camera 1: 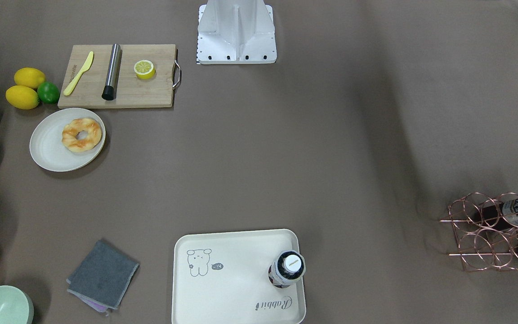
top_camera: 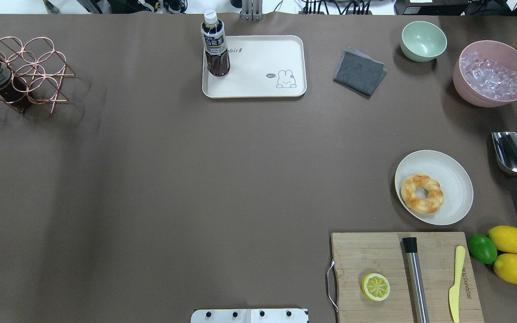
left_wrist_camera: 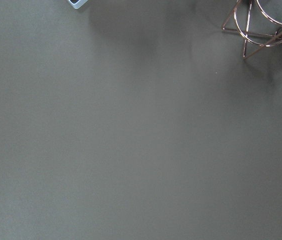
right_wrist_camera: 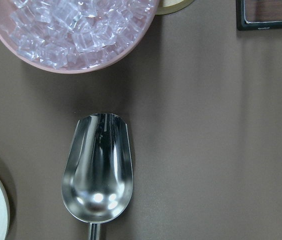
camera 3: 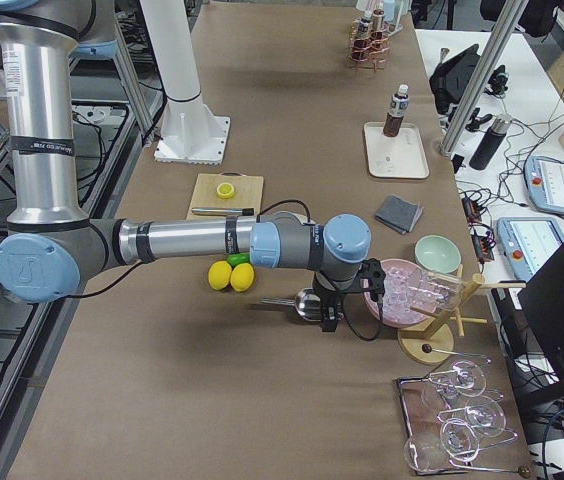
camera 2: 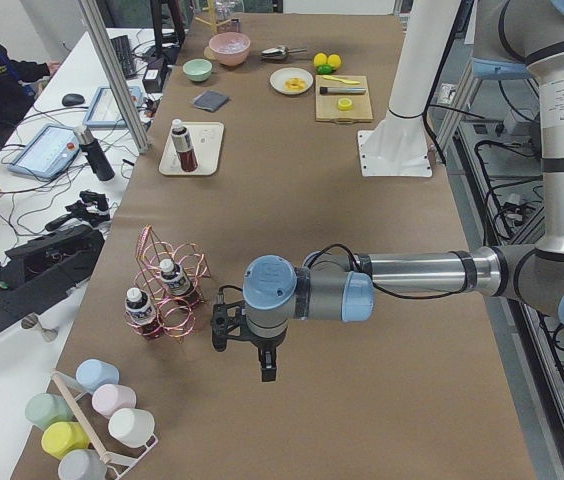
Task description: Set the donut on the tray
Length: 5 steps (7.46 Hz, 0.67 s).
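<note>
That donut (top_camera: 422, 194) on its plate (top_camera: 453, 170) looks light, squashy: pinch one side of the ring gently. For left hand (camera 2: 262, 362), right hand (camera 3: 330, 318), openness unclear.

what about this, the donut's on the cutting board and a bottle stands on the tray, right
No: the donut lies on the round plate beside the cutting board, as the overhead view shows. A bottle does stand on the tray.

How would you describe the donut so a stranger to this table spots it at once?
Find the wooden cutting board on the overhead view's lower right. Just beyond it sits a round off-white plate, and the donut lies on it. It's a golden-orange ring with a hole, unlike the yellow lemon half.
</note>
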Tool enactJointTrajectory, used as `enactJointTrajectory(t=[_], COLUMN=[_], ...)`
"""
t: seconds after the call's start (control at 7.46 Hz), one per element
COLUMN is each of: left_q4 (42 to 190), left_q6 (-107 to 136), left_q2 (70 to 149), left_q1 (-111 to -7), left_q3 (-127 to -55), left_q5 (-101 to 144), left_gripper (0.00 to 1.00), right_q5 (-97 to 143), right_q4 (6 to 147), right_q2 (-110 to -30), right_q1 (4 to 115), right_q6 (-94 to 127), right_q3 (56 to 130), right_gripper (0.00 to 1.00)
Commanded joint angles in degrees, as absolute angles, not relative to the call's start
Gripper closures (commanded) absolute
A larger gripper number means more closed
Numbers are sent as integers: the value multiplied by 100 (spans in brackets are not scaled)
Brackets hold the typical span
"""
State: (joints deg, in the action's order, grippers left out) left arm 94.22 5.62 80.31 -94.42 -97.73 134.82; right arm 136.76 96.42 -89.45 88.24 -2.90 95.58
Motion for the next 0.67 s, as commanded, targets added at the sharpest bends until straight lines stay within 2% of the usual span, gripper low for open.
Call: enactJointTrajectory(t=[0.0,0.54], left_q4=[9422,9422], left_q6=[562,562], left_q2=[8025,8051], left_q1=[-9448,-9457], left_q3=[-9782,-9782], left_q5=[13491,13474], left_gripper=[2,2], right_q5=[13667,13597], right_q4=[9633,9677], right_q2=[-8938,-8894], right_q1=[8850,8868], right_q6=[-273,-264], right_q3=[9580,9773], right_gripper=[0,0])
